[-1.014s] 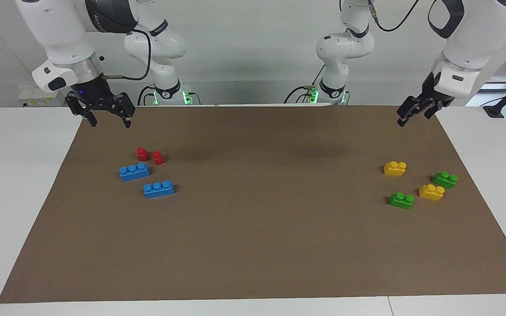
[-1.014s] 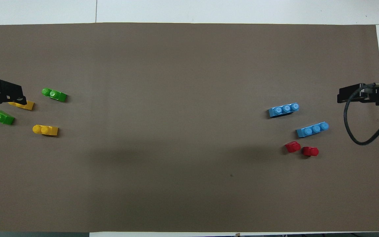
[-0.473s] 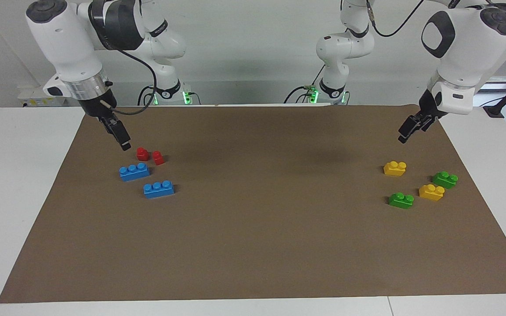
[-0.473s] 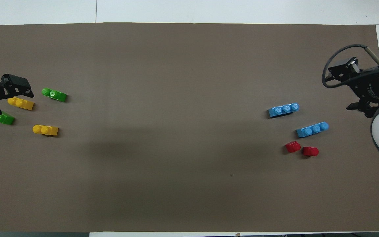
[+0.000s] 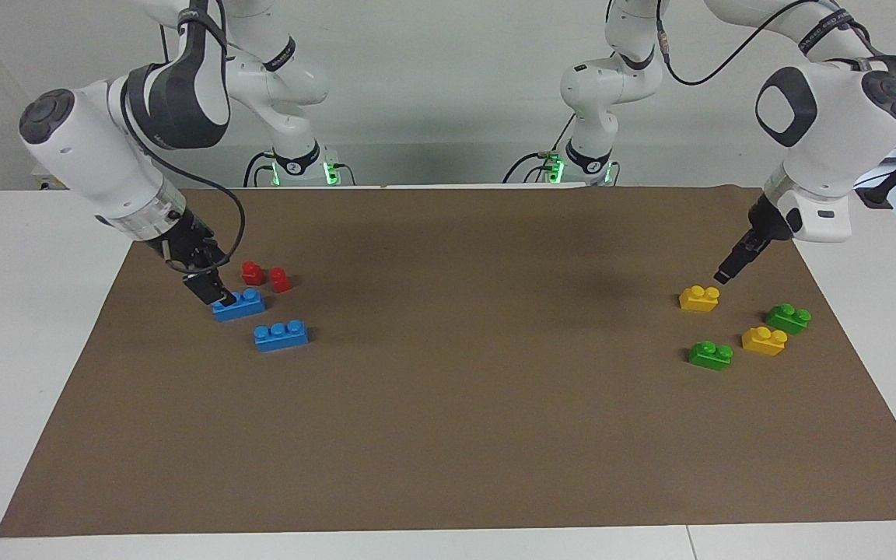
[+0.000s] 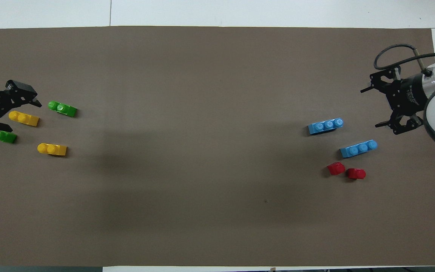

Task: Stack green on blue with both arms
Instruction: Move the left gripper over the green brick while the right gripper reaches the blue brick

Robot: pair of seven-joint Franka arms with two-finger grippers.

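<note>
You are hovering both open tools: right tool (image 6: 387,102) by the blue brick (image 5: 238,304), left tool (image 6: 8,109) amid yellow bricks (image 6: 23,118) — risking grabbing yellow, not green brick (image 6: 4,136).

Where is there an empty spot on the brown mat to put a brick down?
The whole middle of the brown mat is bare, between the blue bricks and the green bricks. It is crowded at the right arm's end, with blue and red bricks, and at the left arm's end, with green and yellow bricks.
</note>
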